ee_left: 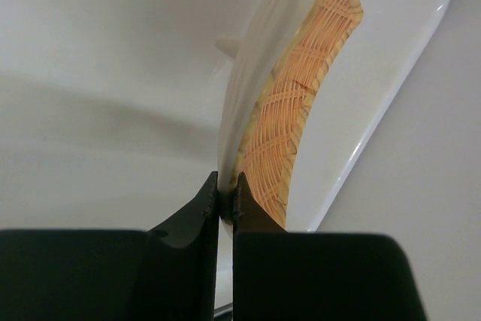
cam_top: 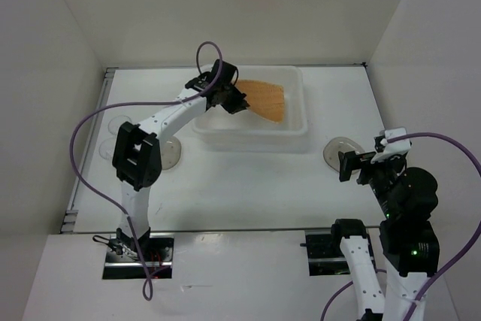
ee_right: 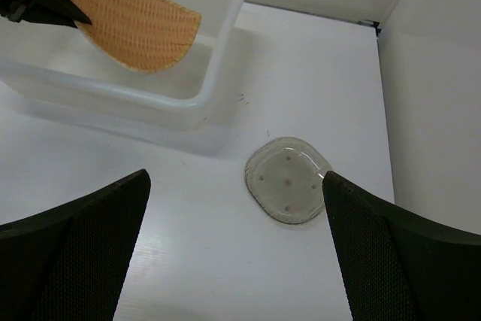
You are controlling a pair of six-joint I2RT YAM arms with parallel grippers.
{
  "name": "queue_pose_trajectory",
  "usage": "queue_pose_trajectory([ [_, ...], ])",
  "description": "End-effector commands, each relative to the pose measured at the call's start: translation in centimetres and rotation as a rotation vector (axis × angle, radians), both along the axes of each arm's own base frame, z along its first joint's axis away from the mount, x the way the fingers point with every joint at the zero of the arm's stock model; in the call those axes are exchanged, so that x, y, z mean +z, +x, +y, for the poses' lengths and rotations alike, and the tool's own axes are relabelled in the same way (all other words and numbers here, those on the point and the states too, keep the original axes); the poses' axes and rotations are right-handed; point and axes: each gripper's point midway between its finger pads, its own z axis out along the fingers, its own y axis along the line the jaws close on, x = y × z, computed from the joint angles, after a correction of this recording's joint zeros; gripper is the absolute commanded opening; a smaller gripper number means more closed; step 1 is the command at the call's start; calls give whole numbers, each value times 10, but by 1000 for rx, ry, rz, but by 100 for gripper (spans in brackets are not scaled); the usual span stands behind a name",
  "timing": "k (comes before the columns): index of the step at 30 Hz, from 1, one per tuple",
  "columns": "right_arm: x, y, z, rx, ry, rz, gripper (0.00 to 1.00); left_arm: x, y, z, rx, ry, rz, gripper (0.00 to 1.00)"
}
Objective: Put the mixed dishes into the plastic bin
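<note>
The orange woven tray [cam_top: 264, 99] hangs tilted over the inside of the white plastic bin [cam_top: 301, 129], and my left gripper [cam_top: 239, 103] is shut on its near edge. In the left wrist view the black fingers pinch the tray [ee_left: 301, 110] edge-on at the left gripper [ee_left: 228, 186], with the bin's rim [ee_left: 391, 103] behind. A smoky saucer [ee_right: 289, 180] lies flat on the table, right of the bin [ee_right: 218, 58]. My right gripper [ee_right: 237, 186] hovers open above the saucer, nothing between its fingers. The tray [ee_right: 135, 24] shows in that view too.
Another greyish saucer [cam_top: 171, 152] lies left of the bin, partly hidden by my left arm. Two faint clear round things [cam_top: 120, 122] [cam_top: 109, 148] sit near the table's left edge. White walls enclose the table on three sides.
</note>
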Motion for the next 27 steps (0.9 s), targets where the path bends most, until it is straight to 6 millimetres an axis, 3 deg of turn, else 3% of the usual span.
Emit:
queue_pose_trajectory([
  [1, 19, 2, -2, -13, 9, -86, 100, 47, 37, -14, 26, -112, -120, 0],
  [3, 21, 0, -1, -13, 8, -95, 100, 43, 42, -22, 13, -129, -104, 0],
  [6, 24, -2, -1, -13, 8, -113, 100, 11, 52, -24, 26, -125, -48, 0],
  [8, 21, -1, -1, -13, 8, -104, 100, 5, 53, -25, 34, -127, -36, 0],
  [13, 25, -4, -1, -13, 7, -132, 100, -33, 44, -26, 35, -107, 16, 0],
  [16, 23, -5, -1, -13, 7, -132, 100, -34, 44, -26, 41, -116, 13, 1],
  [19, 24, -8, 0, -4, 8, -141, 100, -40, 43, -30, 20, -118, 27, 12],
  [20, 24, -8, 0, -4, 8, -141, 100, -40, 43, -30, 20, -118, 27, 28],
  [23, 24, -8, 0, -4, 8, -141, 100, -36, 45, -33, 12, -134, 12, 51],
  [24, 27, -7, 0, -4, 7, -150, 100, -40, 42, -33, 5, -135, 24, 64],
  [27, 28, -9, -1, -14, 6, -159, 100, -44, 39, -31, -1, -120, 37, 81],
])
